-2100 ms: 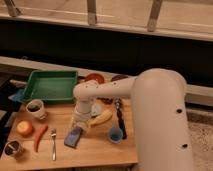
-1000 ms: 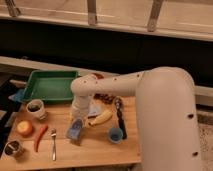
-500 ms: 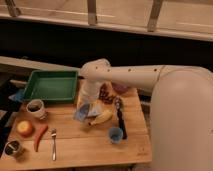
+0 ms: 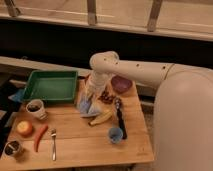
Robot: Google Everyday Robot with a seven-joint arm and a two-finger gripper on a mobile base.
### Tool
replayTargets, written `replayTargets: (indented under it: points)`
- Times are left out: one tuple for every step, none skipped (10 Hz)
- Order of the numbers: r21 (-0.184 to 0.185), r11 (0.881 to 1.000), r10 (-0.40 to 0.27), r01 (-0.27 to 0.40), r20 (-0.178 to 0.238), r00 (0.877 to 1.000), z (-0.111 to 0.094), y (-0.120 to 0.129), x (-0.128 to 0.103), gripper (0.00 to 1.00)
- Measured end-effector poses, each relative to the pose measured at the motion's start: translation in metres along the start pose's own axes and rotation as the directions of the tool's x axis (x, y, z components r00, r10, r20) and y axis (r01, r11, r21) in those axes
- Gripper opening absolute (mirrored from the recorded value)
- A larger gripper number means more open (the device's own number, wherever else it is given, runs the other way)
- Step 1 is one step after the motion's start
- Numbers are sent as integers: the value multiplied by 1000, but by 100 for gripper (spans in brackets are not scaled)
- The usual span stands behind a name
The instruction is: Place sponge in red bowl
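Camera view, sponge in transit. The gripper (image 4: 90, 99) hangs from the downturned wrist over the rear middle of the desk (image 4: 80, 146). It is closed on the upper edge of the sponge (image 4: 86, 107), which dangles pale blue beneath it, apparently clear of the wood. The sponge sits just beside the banana (image 4: 100, 118) and near the green tray (image 4: 50, 85). I grip it from above so that it can be lowered straight into the red bowl (image 4: 87, 78). Only a reddish sliver of that bowl shows, behind the arm at the desk's back edge. The purple bowl (image 4: 121, 83) stands close on the arm's other side and must not be taken for the target. I judge the carry to be nearly done, with just the release left to make.
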Motion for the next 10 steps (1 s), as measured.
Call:
replayTargets:
  points:
    - [2,1000,5,-5,1,1000,0,-2,0,0]
    - [6,1000,6,-6,3,1000,0,-2,-1,0]
    - [14,1000,-1,1,19,1000,-2,0,-5,0]
    - [20,1000,-8,7,42,999,-9,4,-18,0]
    - [14,1000,-15,14,62,998,-16,9,-29,0]
    - [7,1000,-13,13,96,995,-30,6,-53,0]
    - [-8,1000,-7,8,121,993,-41,4,-69,0]
    - [-25,1000,5,-1,146,989,-49,3,-82,0]
    - [-51,999,19,-10,169,986,-56,5,-94,0]
    - [-85,996,41,-25,189,981,-61,4,-112,0]
